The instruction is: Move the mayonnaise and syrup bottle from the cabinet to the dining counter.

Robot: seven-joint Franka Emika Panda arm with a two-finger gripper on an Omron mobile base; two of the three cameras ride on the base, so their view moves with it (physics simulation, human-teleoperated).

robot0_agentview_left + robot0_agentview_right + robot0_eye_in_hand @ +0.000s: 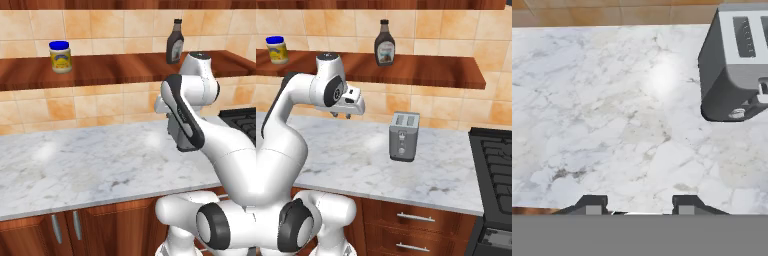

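Handling: we judge the mayonnaise (60, 56) a rigid, smooth squat jar, best gripped around its body below the lid; the syrup bottle (384, 45) looks tall and tippy, so take its body.
Location: both stand upright, well apart, on the cabinet (115, 70).
End effector (341, 115): empty, fingers spread wide, above the worktop (356, 160).
Obstacles: we see a toaster (403, 136) below the bottle, stove (495, 155) beside.

Cabinet (426, 70): mayonnaise (277, 49), syrup bottle (384, 44). Counter (446, 175): toaster (403, 136).
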